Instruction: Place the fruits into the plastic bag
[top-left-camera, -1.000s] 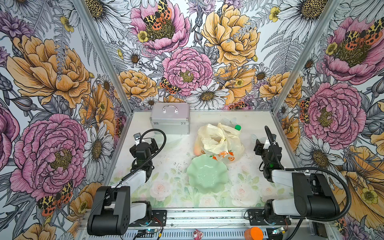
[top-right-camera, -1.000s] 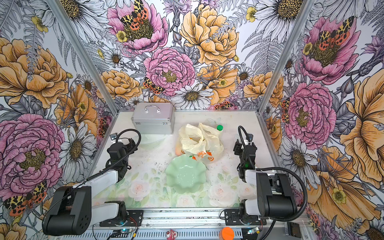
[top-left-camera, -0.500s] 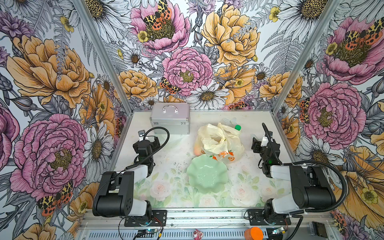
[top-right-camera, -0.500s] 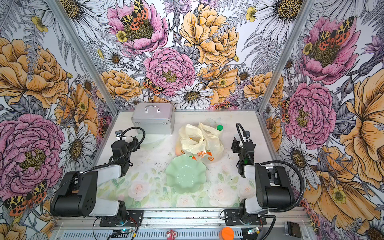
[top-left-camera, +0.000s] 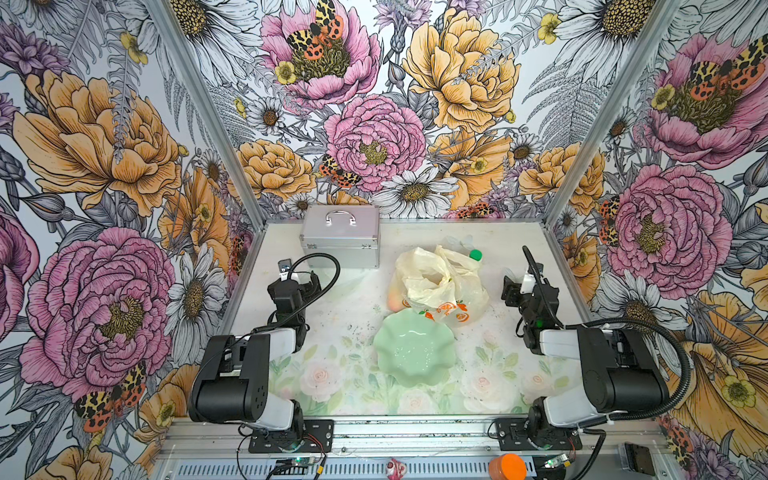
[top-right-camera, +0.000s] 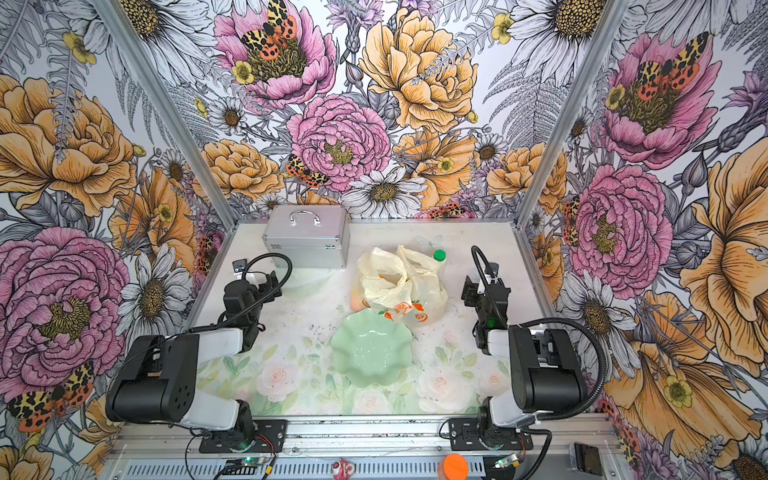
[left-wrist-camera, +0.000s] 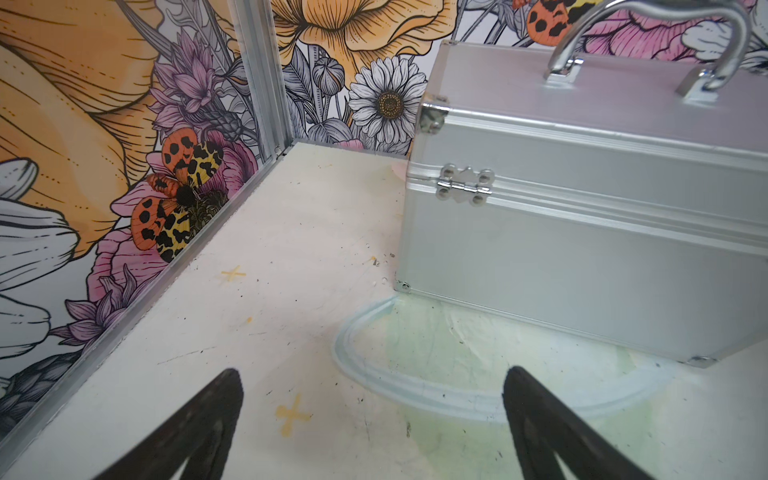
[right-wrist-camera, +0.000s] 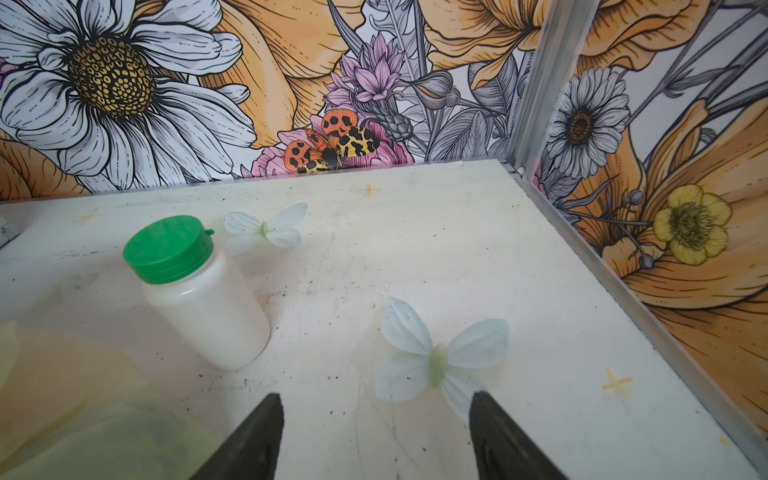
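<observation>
Toward the back of the table (top-left-camera: 345, 307), right of centre, the bag (top-left-camera: 436, 282) sits crumpled with its handles flopped over the mouth. Its printed front corner touches the back rim of the dish (top-left-camera: 413, 349), which lies just in front of it. A peach-coloured fruit (top-left-camera: 394, 300) shows at the bag's left edge; whether it is inside the film or beside it I cannot tell. Other fruits are hidden by the folds.

A bottle (right-wrist-camera: 203, 303) with a green cap stands just behind the bag's right side. Two pale fabric butterflies (right-wrist-camera: 436, 361) lie flat on the table near it, one just ahead of the right gripper (right-wrist-camera: 374, 397). That gripper hangs right of the bag, apart from it, jaws spread with only bare table between them.

The left gripper (left-wrist-camera: 372, 374) is at the left side of the table, in front of the case (left-wrist-camera: 582, 216), which stands shut against the back wall. Its jaws gape wide and grip nothing; they face the case's near corner without touching it.
</observation>
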